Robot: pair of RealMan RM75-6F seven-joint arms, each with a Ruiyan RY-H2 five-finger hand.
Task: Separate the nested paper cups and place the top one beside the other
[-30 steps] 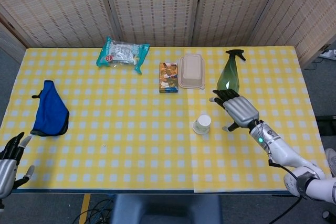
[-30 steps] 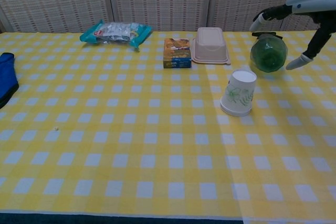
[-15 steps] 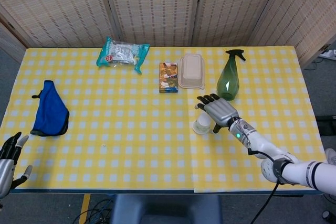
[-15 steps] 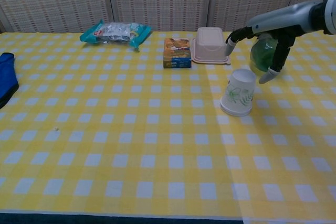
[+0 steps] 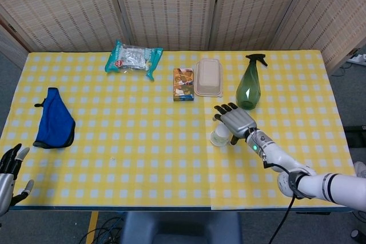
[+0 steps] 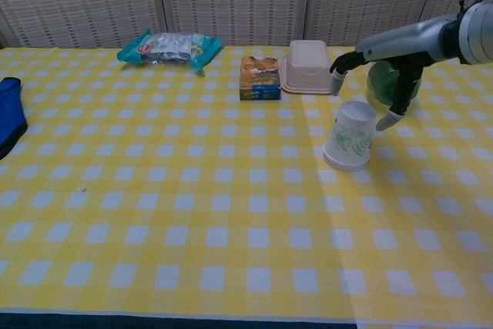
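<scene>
The nested paper cups (image 5: pixel 219 136) (image 6: pixel 350 136) stand upside down on the yellow checked tablecloth, white with a green leaf print. My right hand (image 5: pixel 234 121) (image 6: pixel 383 45) hovers just above and to the right of them, fingers spread and holding nothing. In the chest view one fingertip hangs above the cups' left side and the thumb sits close by their right side; I cannot tell whether it touches. My left hand (image 5: pixel 10 171) is off the table's near left corner, fingers apart and empty.
A green spray bottle (image 5: pixel 249 85) (image 6: pixel 389 82) lies right behind the cups. Further back lie a beige lidded box (image 5: pixel 208 77) (image 6: pixel 308 67), a small snack carton (image 5: pixel 183 84) (image 6: pixel 259 77) and a teal packet (image 5: pixel 134 58) (image 6: pixel 169 46). A blue cloth (image 5: pixel 54 119) lies far left.
My right hand has moved left from beside the spray bottle to over the cups, and its fingers have come down around them. The left hand has barely moved. The cups have not moved.
</scene>
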